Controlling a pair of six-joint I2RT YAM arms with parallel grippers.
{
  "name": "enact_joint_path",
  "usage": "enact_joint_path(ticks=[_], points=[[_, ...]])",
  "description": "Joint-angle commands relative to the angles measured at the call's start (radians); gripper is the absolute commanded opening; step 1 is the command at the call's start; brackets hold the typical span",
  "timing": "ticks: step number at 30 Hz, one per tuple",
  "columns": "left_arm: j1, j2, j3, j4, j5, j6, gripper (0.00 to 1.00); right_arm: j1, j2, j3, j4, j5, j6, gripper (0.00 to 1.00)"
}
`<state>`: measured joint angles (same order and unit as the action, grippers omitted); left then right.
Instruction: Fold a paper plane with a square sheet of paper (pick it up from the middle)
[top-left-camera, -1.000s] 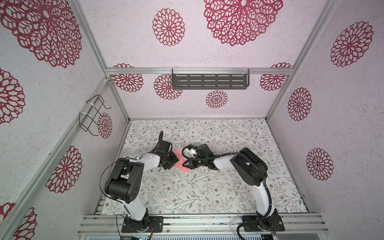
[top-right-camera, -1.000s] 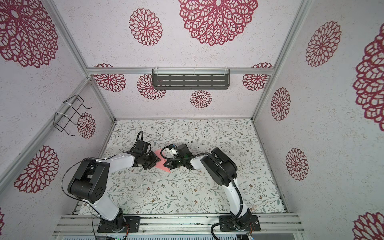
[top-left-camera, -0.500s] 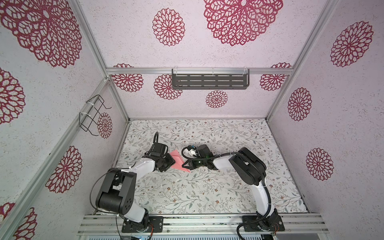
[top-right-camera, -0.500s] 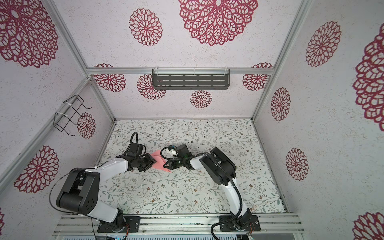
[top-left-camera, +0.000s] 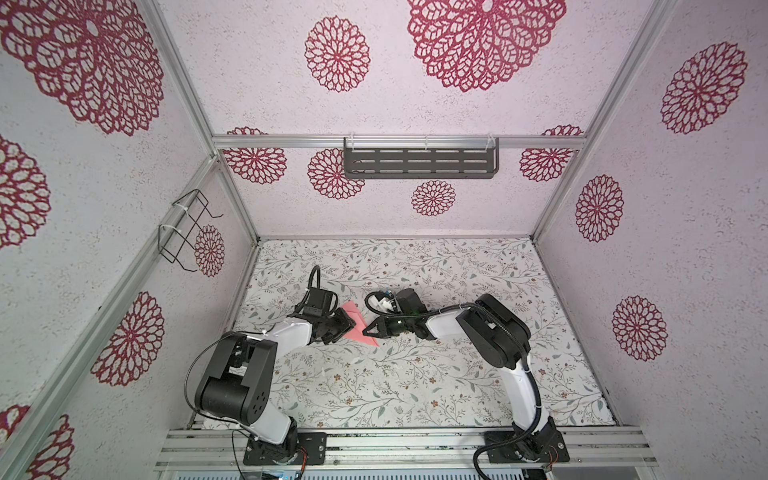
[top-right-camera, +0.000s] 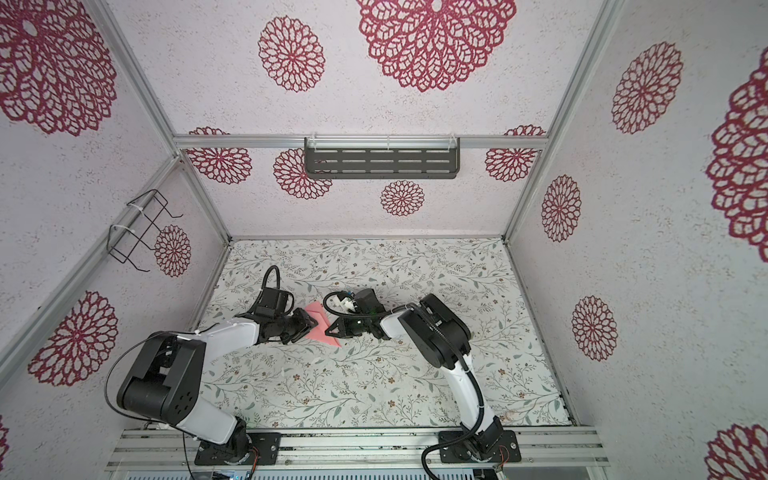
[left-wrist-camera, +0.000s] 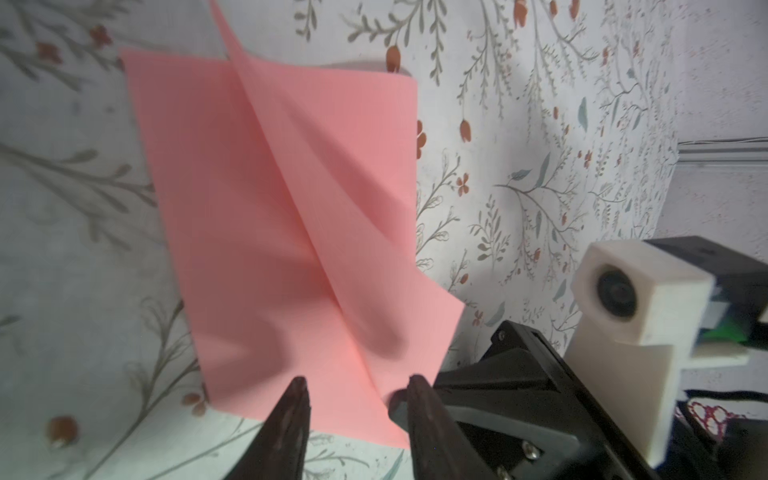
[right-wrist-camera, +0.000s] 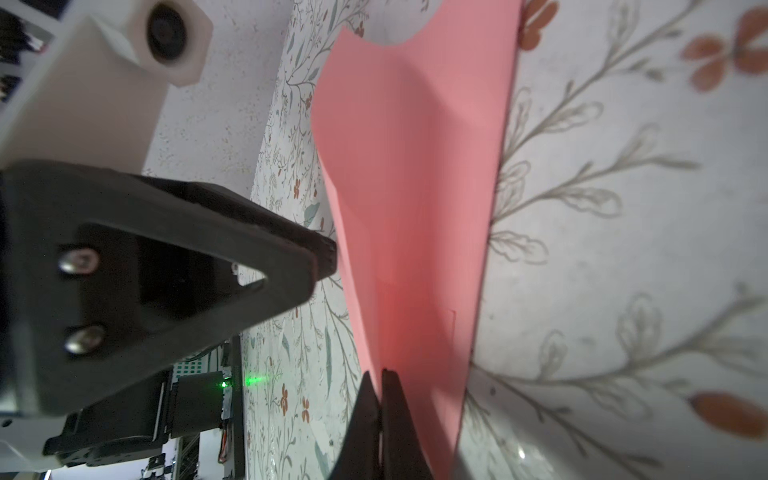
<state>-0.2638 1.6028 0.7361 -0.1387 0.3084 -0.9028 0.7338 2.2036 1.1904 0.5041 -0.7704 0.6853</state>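
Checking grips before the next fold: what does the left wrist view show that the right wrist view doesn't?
Left wrist only: left gripper open, jaws astride a raised crease in the pink paper. Right wrist only: right gripper shut, pinching the paper's fold. Both: the paper, partly lifted off the floral mat.

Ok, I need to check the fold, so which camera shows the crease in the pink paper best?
Left wrist view: the paper lies left of centre, its raised crease running across. The right wrist view sees it nearly edge-on, pinched by the right gripper. Both top views show only a small pink patch.
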Motion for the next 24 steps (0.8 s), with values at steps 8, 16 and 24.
enact_joint_path(ticks=[8,16,24], points=[[-0.021,0.101,0.065,-0.086,-0.067,0.002,0.46,-0.011,0.015,0.026,0.007,-0.026,0.054,0.08],[-0.025,0.245,0.166,-0.331,-0.169,-0.025,0.44,-0.013,-0.023,0.052,-0.116,0.015,-0.112,0.17],[-0.032,0.334,0.212,-0.410,-0.211,-0.025,0.45,-0.013,-0.106,0.008,-0.136,0.055,-0.195,0.25]])
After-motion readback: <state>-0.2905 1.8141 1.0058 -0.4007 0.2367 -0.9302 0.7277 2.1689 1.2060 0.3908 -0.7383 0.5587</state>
